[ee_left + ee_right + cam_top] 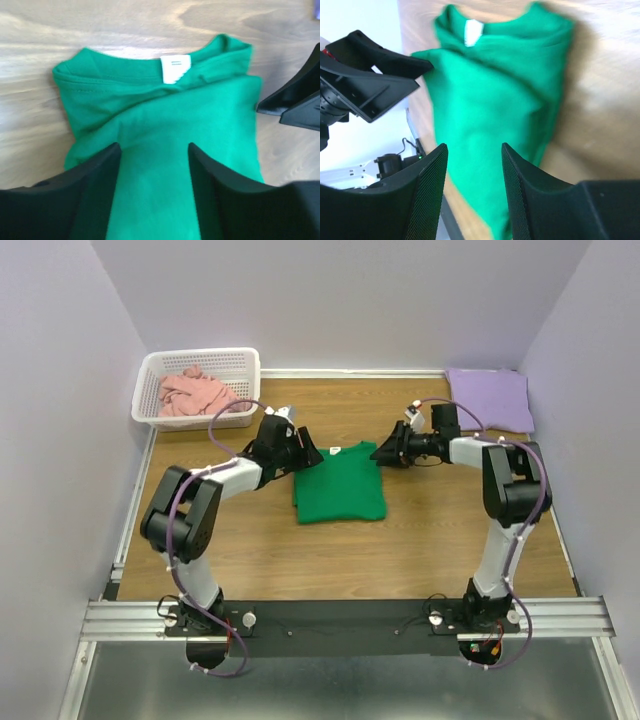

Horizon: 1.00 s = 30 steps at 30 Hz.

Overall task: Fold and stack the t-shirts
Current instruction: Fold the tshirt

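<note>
location. the green t-shirt (340, 485) lies folded flat at the middle of the table (430, 530), between the two arms. the purple t-shirt (488, 398) lies folded at the far right corner. the pink t-shirt (192, 392) lies crumpled in the white lattice basket (200, 354) at the far left.

end effectors. the left gripper (154, 150) sits at the shirt's far left corner with its fingers apart and nothing between them. the right gripper (472, 150) sits at the far right corner, likewise parted and empty.

handling. judged light, limp and not fragile. the cloth has no stiffness of its own. lifted at one point, it would likely drape and the folded layers slide apart. take hold at the edges, pinching through all layers. use two corners of one side together, one per gripper.

orientation. the collar (227, 42) and white neck label (175, 68) point to the far side of the table, away from the arm bases. the hem lies toward the bases. the long axis appears to run near to far, though the overhead outline is close to square.
</note>
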Available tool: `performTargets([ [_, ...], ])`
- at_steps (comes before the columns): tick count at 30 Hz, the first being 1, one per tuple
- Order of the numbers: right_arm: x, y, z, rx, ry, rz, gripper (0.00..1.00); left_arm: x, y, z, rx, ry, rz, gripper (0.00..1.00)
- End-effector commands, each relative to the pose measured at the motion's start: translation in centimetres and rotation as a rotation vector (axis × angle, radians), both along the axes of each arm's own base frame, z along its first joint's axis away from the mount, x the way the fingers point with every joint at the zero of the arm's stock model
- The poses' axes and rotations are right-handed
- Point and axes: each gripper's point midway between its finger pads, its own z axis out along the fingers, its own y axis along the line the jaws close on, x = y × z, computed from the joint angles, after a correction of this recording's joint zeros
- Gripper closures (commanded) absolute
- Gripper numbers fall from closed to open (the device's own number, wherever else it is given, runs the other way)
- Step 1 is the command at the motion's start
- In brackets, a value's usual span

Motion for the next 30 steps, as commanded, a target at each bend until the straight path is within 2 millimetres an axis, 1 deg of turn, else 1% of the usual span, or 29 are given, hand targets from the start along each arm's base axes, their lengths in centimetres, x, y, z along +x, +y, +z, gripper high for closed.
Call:
performTargets([
  [1, -1.7, 1.4, 4.1, 0.005, -0.074, 0.018, 0.44, -1.4, 0.7, 5.0, -0.010, -0.077, -0.024, 0.30],
  [2, -2.7, 1.8, 4.7, 0.006, -0.081, 0.032, 0.44, -2.1, 0.5, 5.3, -0.011, -0.067, -0.033, 0.29],
  [3, -3.9, 2.9, 4.6, 0.007, -0.077, 0.063, 0.44, -3.2, 0.0, 5.2, -0.018, -0.052, -0.051, 0.29],
  [4, -4.6, 3.4, 4.6, 0.007, -0.068, 0.076, 0.45, -4.0, -0.2, 6.1, -0.030, -0.058, -0.060, 0.29],
  [5, -6.2, 4.3, 4.4, 0.008, -0.058, 0.108, 0.47, -5.3, -0.2, 5.3, -0.035, -0.028, -0.064, 0.29],
  [6, -7.1, 4.8, 4.2, 0.005, -0.051, 0.127, 0.48, -6.4, -0.6, 5.8, -0.047, -0.033, -0.077, 0.30],
  [7, -7.9, 5.1, 3.9, 0.004, -0.046, 0.145, 0.49, -7.2, -0.6, 5.3, -0.048, -0.016, -0.079, 0.37],
  [8, -8.6, 5.4, 3.5, 0.001, -0.036, 0.160, 0.50, -7.9, -0.6, 5.0, -0.055, -0.003, -0.082, 0.42],
  [9, -9.8, 5.6, 2.5, -0.008, -0.010, 0.174, 0.54, -9.5, -0.2, 3.2, -0.046, 0.044, -0.081, 0.47],
  [10, -10.2, 5.5, 1.9, -0.014, 0.003, 0.173, 0.58, -10.2, 0.0, 2.2, -0.041, 0.065, -0.084, 0.53],
  [11, -10.4, 5.3, 1.2, -0.020, 0.011, 0.166, 0.68, -10.6, 0.2, 1.3, -0.038, 0.078, -0.083, 0.64],
  [12, -10.6, 5.1, 0.5, -0.029, 0.022, 0.163, 0.72, -11.6, 0.7, -0.3, -0.020, 0.114, -0.080, 0.68],
  [13, -10.9, 4.9, -0.9, -0.037, 0.040, 0.173, 0.74, -12.0, 1.1, -1.9, 0.004, 0.147, -0.073, 0.76],
  [14, -11.1, 4.8, -1.7, -0.041, 0.057, 0.179, 0.76, -12.3, 1.4, -2.8, 0.017, 0.171, -0.068, 0.79],
  [15, -11.3, 4.4, -3.2, -0.049, 0.097, 0.175, 0.78, -13.0, 1.7, -4.3, 0.030, 0.217, -0.072, 0.81],
  [16, -11.6, 3.9, -4.2, -0.054, 0.118, 0.173, 0.80, -13.4, 1.9, -5.0, 0.039, 0.238, -0.070, 0.85],
  [17, -11.4, 3.2, -4.9, -0.059, 0.134, 0.153, 0.82, -13.8, 2.5, -6.0, 0.051, 0.268, -0.050, 0.91],
  [18, -11.3, 2.5, -5.8, -0.077, 0.139, 0.134, 0.83, -13.9, 2.9, -6.4, 0.059, 0.280, -0.035, 0.92],
  [19, -11.7, 1.7, -6.8, -0.096, 0.167, 0.114, 0.84, -14.1, 3.5, -6.7, 0.068, 0.291, -0.019, 0.92],
  [20, -11.5, 0.7, -7.2, -0.106, 0.176, 0.082, 0.85, -13.8, 4.4, -7.0, 0.082, 0.293, 0.012, 0.92],
  [21, -11.4, 0.2, -7.3, -0.111, 0.180, 0.067, 0.85, -14.0, 4.7, -6.8, 0.086, 0.285, 0.017, 0.92],
  [22, -11.6, 0.3, -7.0, -0.102, 0.180, 0.071, 0.85, -14.1, 5.0, -6.7, 0.096, 0.279, 0.014, 0.92],
  [23, -11.4, 0.4, -5.7, -0.090, 0.151, 0.072, 0.85, -13.9, 5.1, -6.3, 0.101, 0.264, 0.013, 0.91],
  [25, -11.4, 1.4, -3.7, -0.058, 0.135, 0.087, 0.83, -13.7, 4.9, -5.1, 0.094, 0.221, -0.009, 0.89],
  [26, -11.2, 2.0, -1.8, -0.045, 0.088, 0.097, 0.83, -13.7, 4.9, -4.8, 0.093, 0.213, -0.013, 0.88],
  [27, -11.2, 3.3, -0.5, -0.034, 0.055, 0.126, 0.82, -13.6, 4.7, -4.2, 0.084, 0.199, -0.025, 0.88],
  [29, -11.3, 5.0, 1.4, -0.016, 0.028, 0.151, 0.82, -13.7, 4.4, -4.0, 0.076, 0.196, -0.038, 0.88],
  [30, -11.5, 6.8, 2.8, -0.003, -0.005, 0.190, 0.82, -13.6, 4.4, -3.9, 0.073, 0.193, -0.040, 0.88],
])
